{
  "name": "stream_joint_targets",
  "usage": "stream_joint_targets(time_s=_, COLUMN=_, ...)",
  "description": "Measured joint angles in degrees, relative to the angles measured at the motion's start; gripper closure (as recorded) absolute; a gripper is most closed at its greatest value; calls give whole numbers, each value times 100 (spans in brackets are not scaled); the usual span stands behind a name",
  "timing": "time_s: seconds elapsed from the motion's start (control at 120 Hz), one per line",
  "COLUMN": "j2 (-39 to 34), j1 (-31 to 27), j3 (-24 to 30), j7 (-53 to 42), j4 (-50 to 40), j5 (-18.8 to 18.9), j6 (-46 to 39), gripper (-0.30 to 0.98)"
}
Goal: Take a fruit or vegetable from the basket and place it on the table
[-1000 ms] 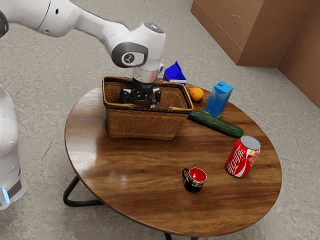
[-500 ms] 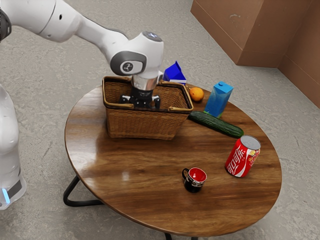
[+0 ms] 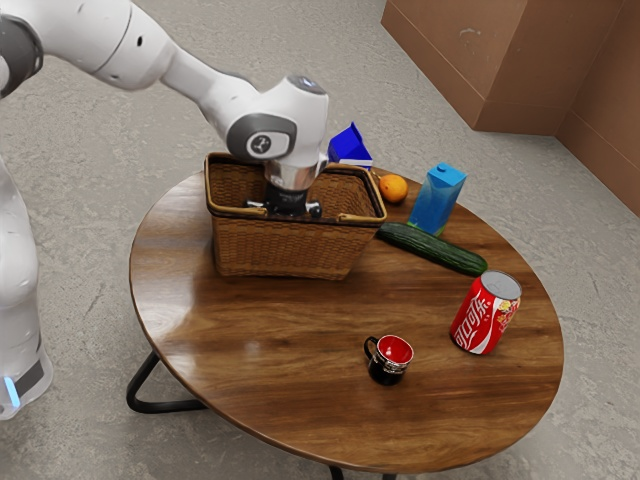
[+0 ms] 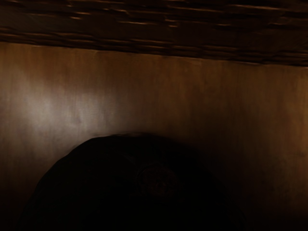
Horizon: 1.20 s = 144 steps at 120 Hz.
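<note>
- Since the side of the basket (image 3: 285,250) hides its low end, I can't tell if the black gripper (image 3: 287,202) is holding on or has let go. It points down in the basket.
- Right by the gripper, the wrist view has a big dark round thing (image 4: 120,178), prob. the food to pick up. It's in the basket, but too dark to say what kind.
- Next to that is a smooth brown surface (image 4: 159,86), w/ a dark woven wall (image 4: 159,29) past it.
- Behind the basket, on the round wood table (image 3: 250,350): a dark blue box (image 3: 349,148), then an orange (image 3: 393,189), then a light blue carton (image 3: 437,203) standing up.
- A long green cucumber (image 3: 435,249) lies btwn the basket & the red can (image 3: 485,315).
- The can stands near the tbl. edge, at the exterior view's right.
- A small black cup (image 3: 388,368), red inside, sits upright, apart from the rest.
</note>
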<state>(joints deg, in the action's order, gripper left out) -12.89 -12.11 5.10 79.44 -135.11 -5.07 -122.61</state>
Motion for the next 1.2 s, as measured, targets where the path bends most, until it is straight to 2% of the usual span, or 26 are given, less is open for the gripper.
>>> stream_joint_targets(time_s=0.25, j2=133, j1=-27, j3=-4, j7=-58, j4=11, j5=-193, j6=-50, gripper=0)
stream_joint_targets(time_s=0.508, j2=152, j1=-118, j3=-13, j7=-93, j4=10, j5=-360, j6=-56, gripper=11)
stream_joint_targets(time_s=0.792, j2=130, j1=-117, j3=-20, j7=-113, j4=7, j5=-369, j6=-52, gripper=15)
stream_joint_targets(time_s=0.908, j2=25, j1=-114, j3=-18, j7=-120, j4=2, j5=-349, j6=-50, gripper=33)
stream_joint_targets(time_s=1.008, j2=-44, j1=-124, j3=-28, j7=-118, j4=2, j5=-317, j6=-33, gripper=54)
stream_joint_targets(time_s=1.2, j2=-149, j1=-168, j3=-27, j7=-109, j4=3, j5=-280, j6=9, gripper=52)
